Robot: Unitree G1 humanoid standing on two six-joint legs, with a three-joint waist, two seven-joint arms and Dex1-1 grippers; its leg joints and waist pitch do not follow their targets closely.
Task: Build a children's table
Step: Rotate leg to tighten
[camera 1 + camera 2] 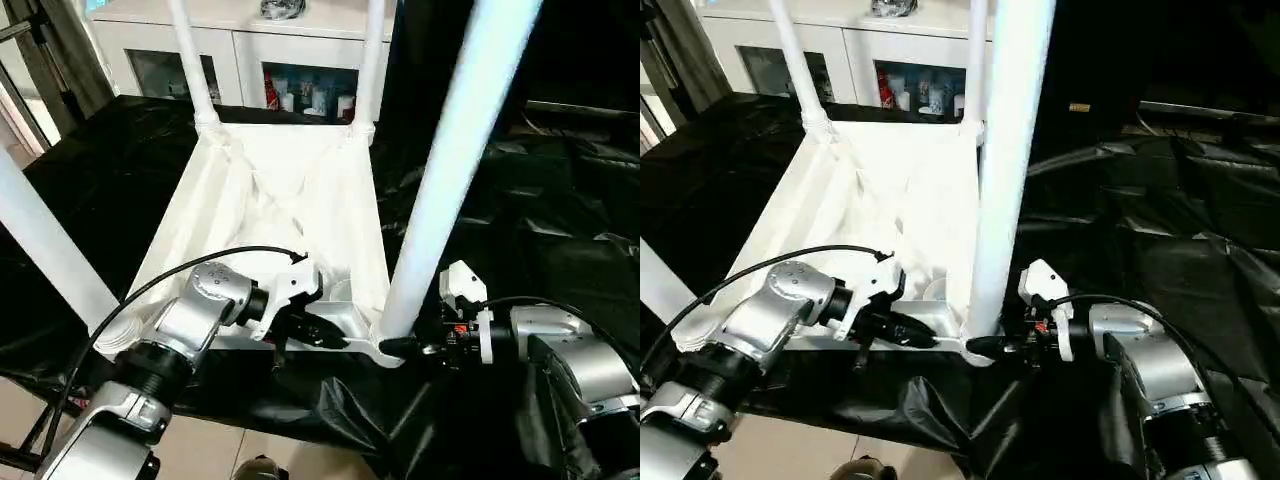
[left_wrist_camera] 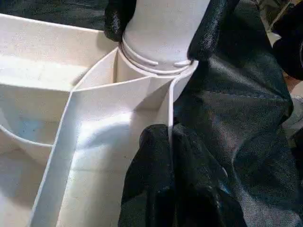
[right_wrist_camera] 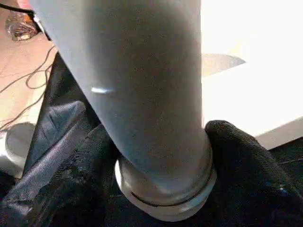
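Observation:
The children's table's white tabletop (image 1: 290, 200) lies upside down on the black-draped work table (image 1: 540, 200). Two legs stand in its far corners (image 1: 190, 60) (image 1: 370, 60), and a third leg (image 1: 45, 240) rises at the near left. The near right leg (image 1: 450, 170) stands in its corner socket. My right gripper (image 1: 400, 347) has a black finger (image 2: 116, 19) pressed on each side of that leg's base (image 3: 142, 94). My left gripper (image 1: 335, 335) is shut on the tabletop's near rim wall (image 2: 168, 113), just beside that corner.
A white cabinet (image 1: 290, 50) with glass doors stands behind the work table. The black cloth lies wrinkled to the right and hangs over the near edge. Floor (image 1: 200, 450) shows below that edge. A black cable (image 1: 200, 265) arcs over my left forearm.

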